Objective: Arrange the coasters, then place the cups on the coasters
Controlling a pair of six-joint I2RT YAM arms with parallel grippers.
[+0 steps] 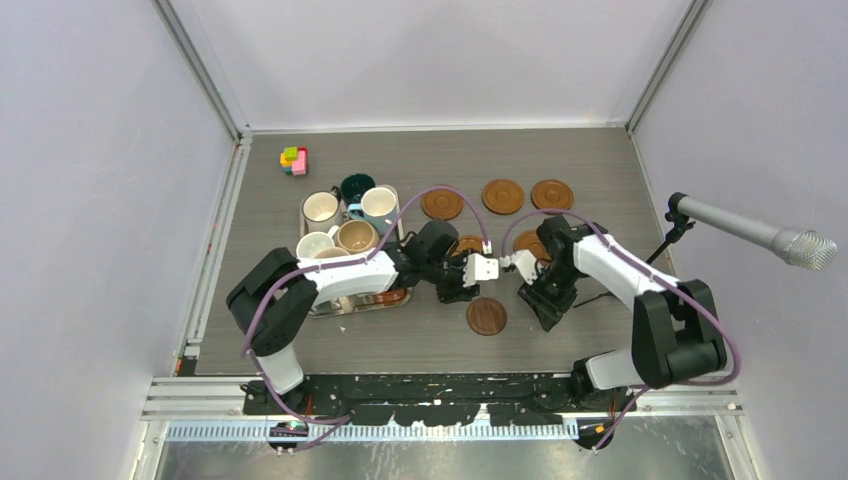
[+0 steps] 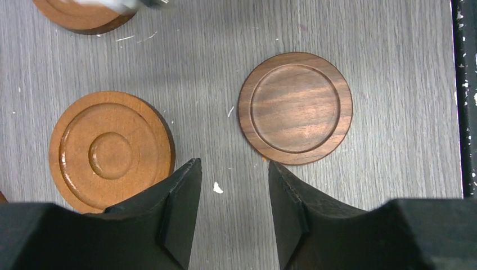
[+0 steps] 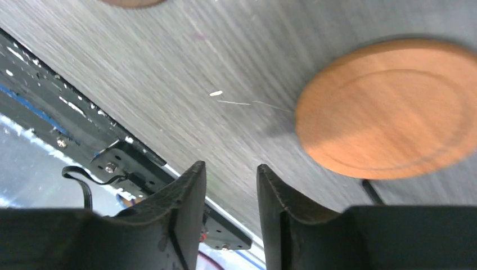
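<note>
The dark coaster [image 2: 295, 108] is walnut-like wood with streaky grain and a dull satin finish. The lighter coaster [image 2: 110, 151] is reddish-brown wood, lacquered and glossy, catching highlights. The bench [image 2: 394, 56] has a matt grey wood-grain surface flecked with white. The left gripper [image 2: 233, 163] looks like matt black plastic.

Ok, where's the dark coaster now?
Top view: the dark coaster lies near the table's middle, nearer the arm bases than the other coasters. Left wrist view: just beyond the left tool, right of a lighter coaster.
</note>
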